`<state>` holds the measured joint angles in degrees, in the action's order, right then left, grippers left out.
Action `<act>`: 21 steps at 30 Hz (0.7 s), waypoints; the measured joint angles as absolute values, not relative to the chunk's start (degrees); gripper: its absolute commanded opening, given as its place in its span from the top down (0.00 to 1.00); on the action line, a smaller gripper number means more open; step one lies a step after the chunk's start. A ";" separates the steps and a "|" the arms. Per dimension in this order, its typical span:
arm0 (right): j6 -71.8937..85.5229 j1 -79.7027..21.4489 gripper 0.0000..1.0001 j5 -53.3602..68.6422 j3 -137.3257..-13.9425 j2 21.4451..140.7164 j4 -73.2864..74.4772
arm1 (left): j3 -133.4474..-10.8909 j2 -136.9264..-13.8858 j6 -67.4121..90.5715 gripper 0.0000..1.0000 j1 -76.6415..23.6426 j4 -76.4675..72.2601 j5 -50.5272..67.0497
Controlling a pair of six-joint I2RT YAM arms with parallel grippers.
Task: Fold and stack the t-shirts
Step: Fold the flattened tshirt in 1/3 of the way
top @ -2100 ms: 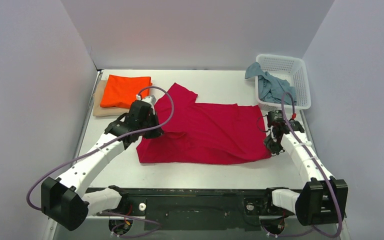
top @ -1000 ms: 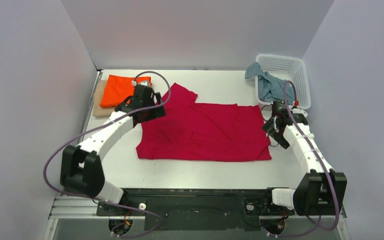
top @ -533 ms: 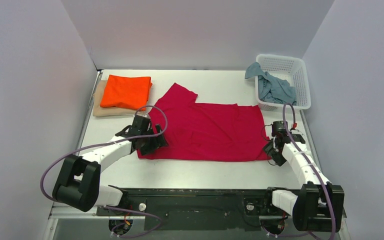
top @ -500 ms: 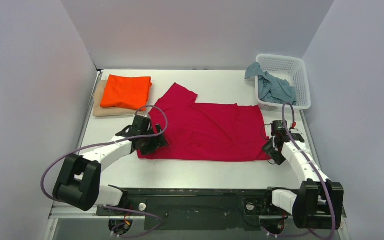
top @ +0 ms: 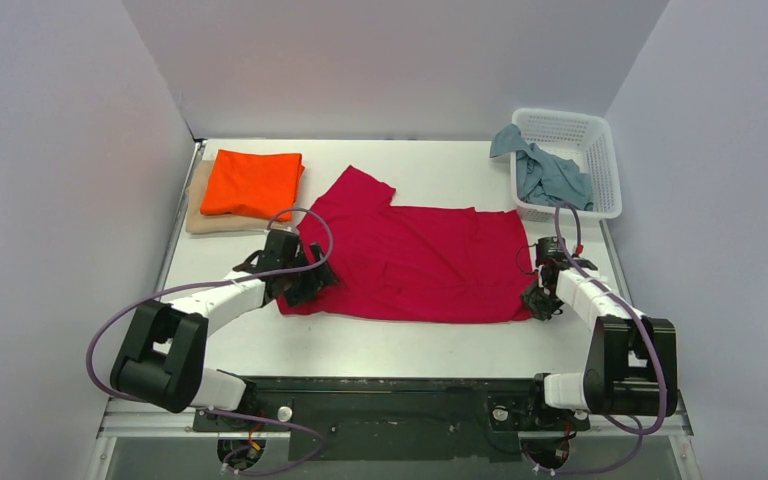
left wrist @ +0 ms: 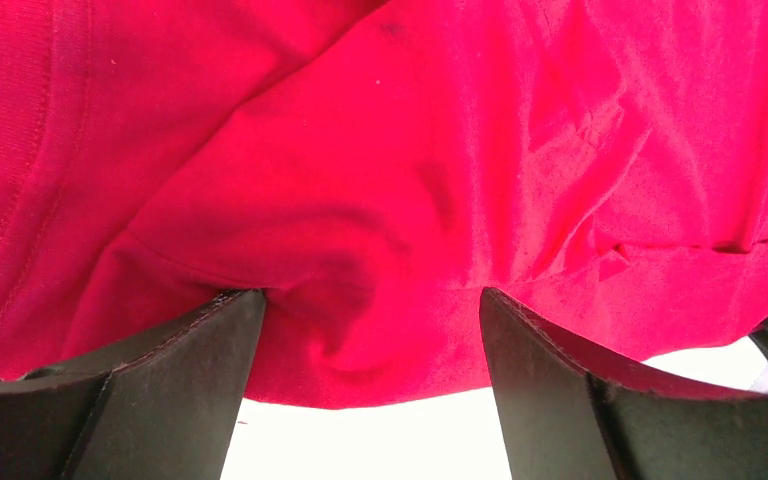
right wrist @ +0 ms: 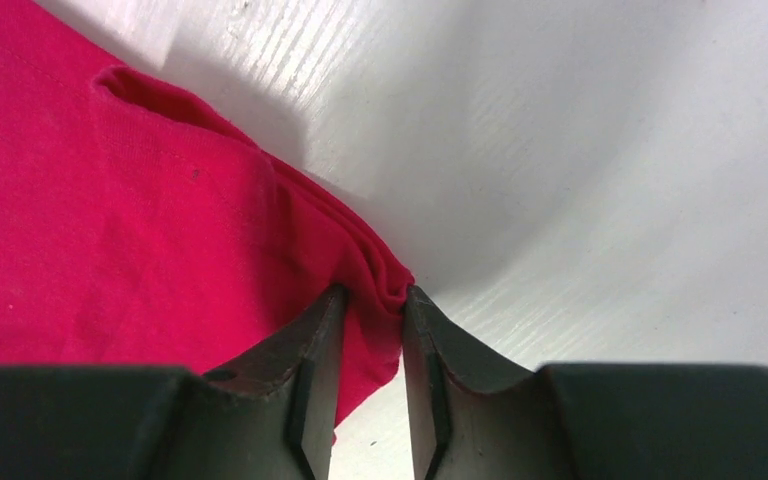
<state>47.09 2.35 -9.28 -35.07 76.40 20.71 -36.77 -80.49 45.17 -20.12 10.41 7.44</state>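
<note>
Cloth is under both tools now: the red t-shirt (top: 410,262) lies spread flat in the middle of the desk (top: 410,335), with its long axis going left to right. Its near edge therefore runs from my left tool (top: 305,284) at the near-left corner to my right tool (top: 540,302) at the near-right corner. The right tool is closed on a small fold of the red cloth at that corner. The left tool has its jaws wide apart with cloth bunched between them, so it grips nothing yet. I judge the coming move is to fold the near edge away from me, and for this the left tool must close first. Beyond the far edge of the red t-shirt there is bare desk for the carry. At its far-left a sleeve (top: 360,185) points toward the orange t-shirt (top: 252,182), which is folded on the beige t-shirt (top: 198,212); a small gap separates them. At its far-right stands the basket (top: 605,160) with the grey-blue t-shirt (top: 550,175) hanging over the rim, close to the right arm
</note>
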 measured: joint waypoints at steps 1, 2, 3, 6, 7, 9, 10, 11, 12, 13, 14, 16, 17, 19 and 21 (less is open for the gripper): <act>47.48 2.63 0.84 -9.06 -34.96 76.40 20.40 | -36.69 -80.47 45.58 0.09 -19.94 10.33 7.38; 47.81 2.92 0.90 -8.93 -34.85 76.38 20.23 | -36.69 -80.47 45.93 0.09 -19.79 10.33 7.35; 48.18 3.33 0.99 -8.60 -34.74 76.27 19.99 | -36.69 -80.47 46.24 0.09 -19.62 10.37 7.20; 49.21 5.06 1.00 -7.62 -33.54 75.00 18.83 | -36.64 -80.20 47.29 0.09 -19.03 10.98 6.35; 49.41 5.67 1.00 -7.44 -32.95 74.19 18.61 | -36.51 -79.85 47.75 0.09 -18.85 11.40 5.87; 49.54 6.57 1.00 -7.35 -31.81 72.69 18.55 | -35.86 -78.54 48.73 0.08 -18.57 12.58 4.49; 49.60 6.85 1.00 -7.35 -31.29 71.99 18.57 | -35.42 -77.82 49.15 0.08 -18.48 13.23 3.88; 49.63 7.09 1.00 -7.29 -30.83 71.33 18.63 | -34.57 -76.47 49.80 0.08 -18.35 14.15 3.22; 49.65 7.20 1.00 -7.20 -30.52 70.81 18.74 | -33.89 -75.37 50.28 0.08 -18.28 14.87 2.87; 49.67 7.22 1.00 -7.11 -30.15 70.24 19.07 | -32.93 -73.87 50.94 0.08 -18.24 15.46 2.63; 49.65 7.22 1.00 -6.98 -29.78 69.58 19.44 | -31.92 -72.42 51.55 0.08 -18.22 16.23 2.55; 49.63 7.22 1.00 -6.68 -29.12 68.27 20.75 | -30.20 -69.73 52.64 0.08 -18.24 17.34 2.48; 49.58 7.22 1.00 -6.57 -28.88 67.61 21.63 | -29.32 -68.25 53.43 0.08 -18.24 17.91 2.44; 49.34 7.27 1.00 -6.31 -28.36 66.13 24.10 | -27.83 -65.32 54.65 0.08 -18.28 19.66 2.46; 49.19 7.40 1.00 -5.93 -27.75 64.38 26.68 | -26.26 -62.02 56.07 0.08 -18.46 21.82 2.72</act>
